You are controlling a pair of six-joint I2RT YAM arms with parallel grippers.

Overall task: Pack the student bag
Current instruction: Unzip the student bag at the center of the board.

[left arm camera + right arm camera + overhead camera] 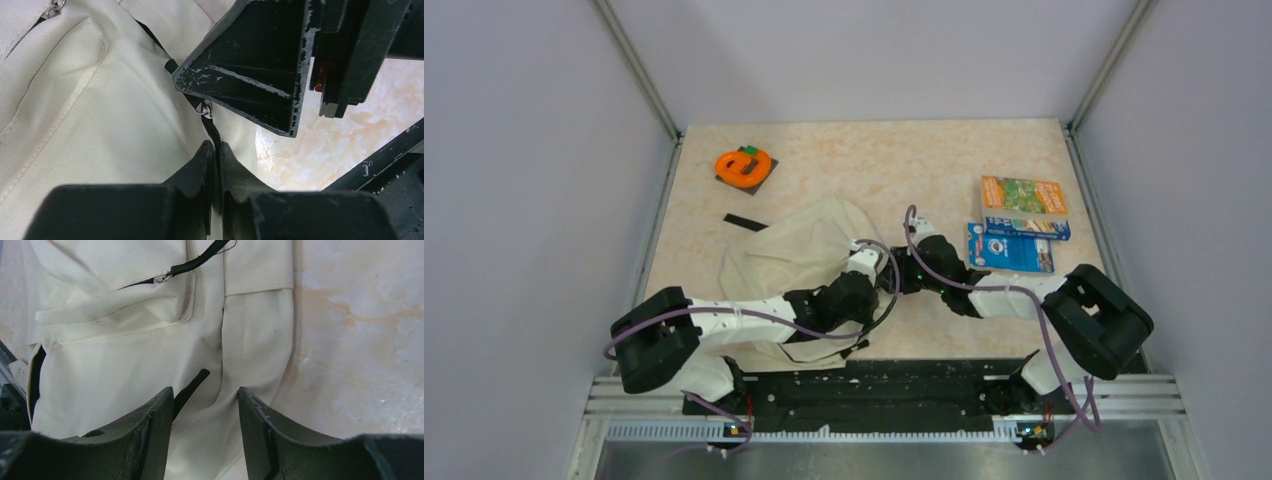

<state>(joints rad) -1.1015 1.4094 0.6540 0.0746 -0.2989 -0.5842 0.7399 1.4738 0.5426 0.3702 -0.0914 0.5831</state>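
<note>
The cream student bag (pixel 789 255) lies flat at centre-left of the table. My left gripper (pixel 871 262) is at the bag's right edge. In the left wrist view (pixel 216 148) its jaws are shut on the bag's black zipper strip (pixel 212 129), just below a silver slider (pixel 205 107). My right gripper (pixel 904 268) is right beside it, open. In the right wrist view (pixel 205 396) its fingers straddle a raised fold of the bag fabric (pixel 150 350), with a black cord end (pixel 192 384) by the left finger.
An orange-green book (pixel 1024 196) and a blue booklet (pixel 1011 248) lie at the right. An orange ring on a dark square (pixel 744 166) sits at the back left, with a black strip (pixel 744 221) near it. The right gripper's body (pixel 260 60) hangs close over the left one.
</note>
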